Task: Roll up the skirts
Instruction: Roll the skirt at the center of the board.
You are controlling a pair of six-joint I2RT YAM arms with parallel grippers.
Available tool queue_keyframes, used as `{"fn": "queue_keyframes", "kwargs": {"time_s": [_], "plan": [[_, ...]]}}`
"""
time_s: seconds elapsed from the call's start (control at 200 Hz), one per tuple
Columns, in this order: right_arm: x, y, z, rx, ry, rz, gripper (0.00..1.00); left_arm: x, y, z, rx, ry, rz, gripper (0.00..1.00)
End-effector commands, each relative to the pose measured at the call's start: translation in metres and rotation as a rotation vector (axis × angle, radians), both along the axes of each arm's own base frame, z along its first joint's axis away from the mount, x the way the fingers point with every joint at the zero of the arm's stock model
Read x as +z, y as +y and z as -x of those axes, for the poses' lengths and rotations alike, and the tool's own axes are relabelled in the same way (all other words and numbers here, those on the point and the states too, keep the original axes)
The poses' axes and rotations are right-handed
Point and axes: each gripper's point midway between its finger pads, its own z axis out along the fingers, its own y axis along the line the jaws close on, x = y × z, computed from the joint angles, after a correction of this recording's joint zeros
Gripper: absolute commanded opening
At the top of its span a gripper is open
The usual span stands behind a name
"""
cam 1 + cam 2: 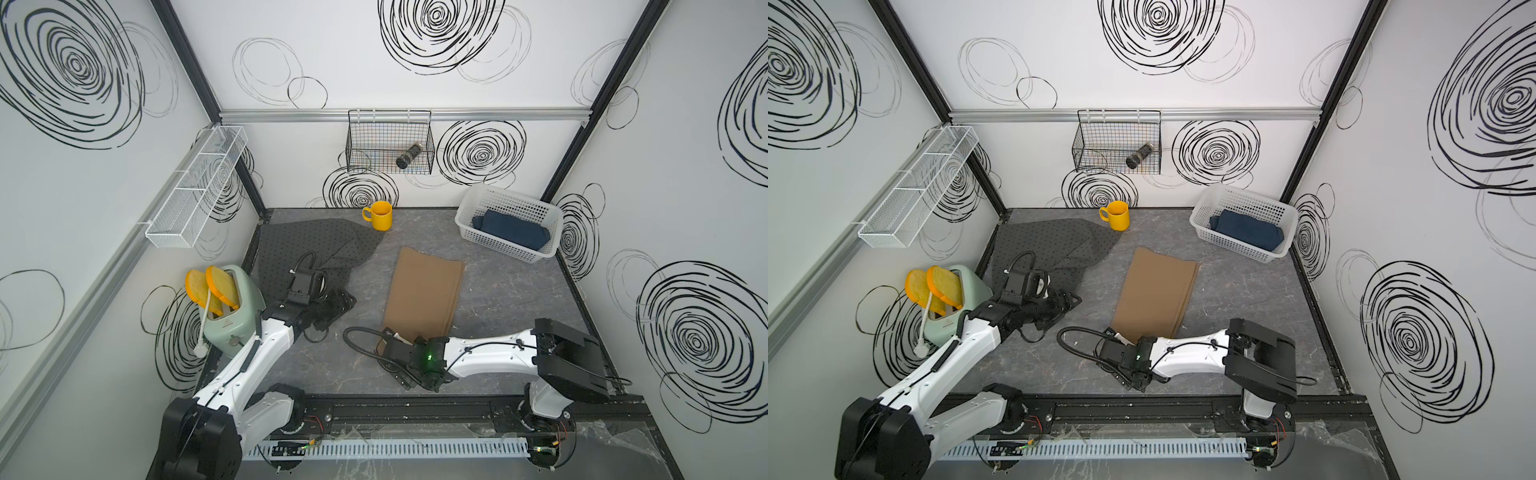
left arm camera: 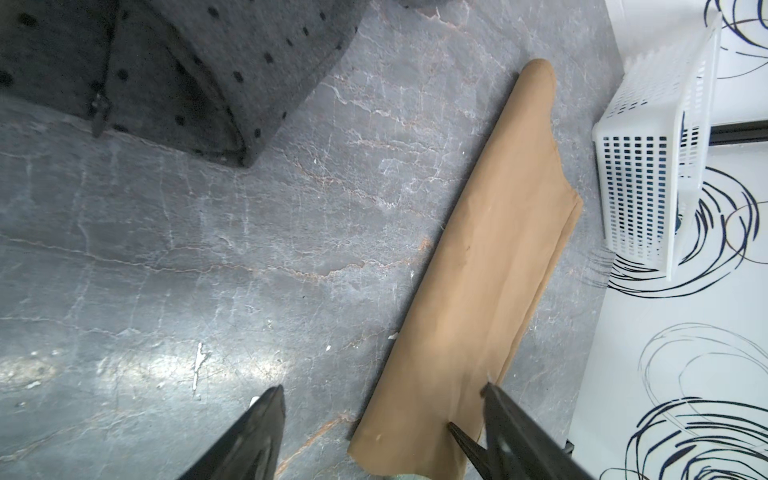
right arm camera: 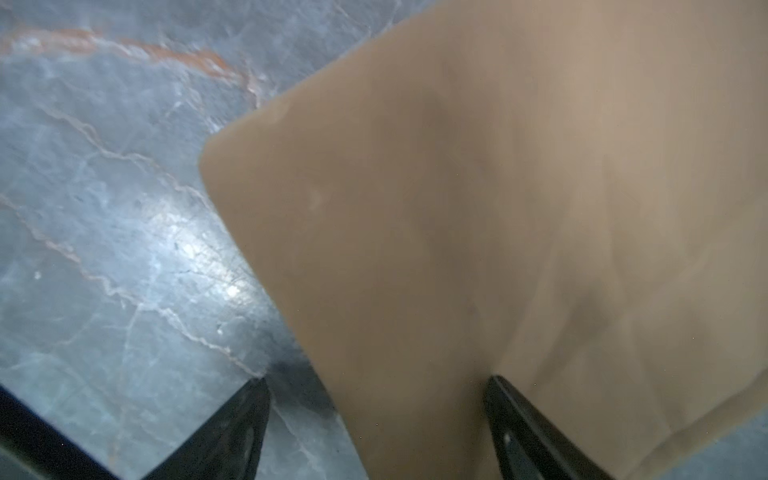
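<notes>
The tan skirt (image 3: 498, 208) is blurred and cut off by the right wrist view's edges — in a top view its near end hides under the right arm (image 1: 486, 353); the left arm (image 1: 274, 332) covers part of the dotted skirt (image 1: 316, 241)

Yellow mug (image 1: 378, 215), green toaster (image 1: 232, 328) (two slices (image 1: 222, 286) in), white basket (image 1: 498, 245), wire basket (image 1: 365, 145)

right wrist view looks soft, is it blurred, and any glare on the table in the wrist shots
Right wrist view: yes, the tan skirt and table are smeared and soft, with a glare patch on the table. Left wrist view: sharp, with a similar pale sheen on the table.
</notes>
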Motion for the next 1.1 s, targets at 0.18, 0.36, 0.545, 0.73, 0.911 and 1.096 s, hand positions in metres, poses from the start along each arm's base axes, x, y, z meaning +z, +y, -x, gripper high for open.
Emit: {"fn": "queue_keyframes", "kwargs": {"time_s": [0.18,0.36,0.545,0.73,0.911,1.096], "plan": [[-0.034,-0.038,0.000,-0.079,0.150,0.099,0.30,-0.003,0.007,-0.002,0.020,-0.018,-0.002,0.78],[-0.034,-0.040,-0.015,-0.128,0.172,0.062,0.08,-0.005,0.008,-0.003,-0.006,-0.030,-0.025,0.78],[-0.013,-0.015,-0.004,-0.122,0.382,-0.209,0.00,0.003,0.006,-0.003,-0.053,-0.075,-0.067,0.75],[0.051,0.016,-0.003,-0.122,0.677,-0.655,0.00,0.020,-0.009,0.002,-0.152,-0.136,-0.120,0.74],[0.098,0.026,-0.007,-0.103,0.911,-0.916,0.00,0.033,-0.047,0.018,-0.294,-0.192,-0.063,0.93],[0.126,0.034,-0.015,-0.124,1.009,-1.050,0.00,0.008,-0.065,0.046,-0.274,-0.005,0.101,0.98]]}}
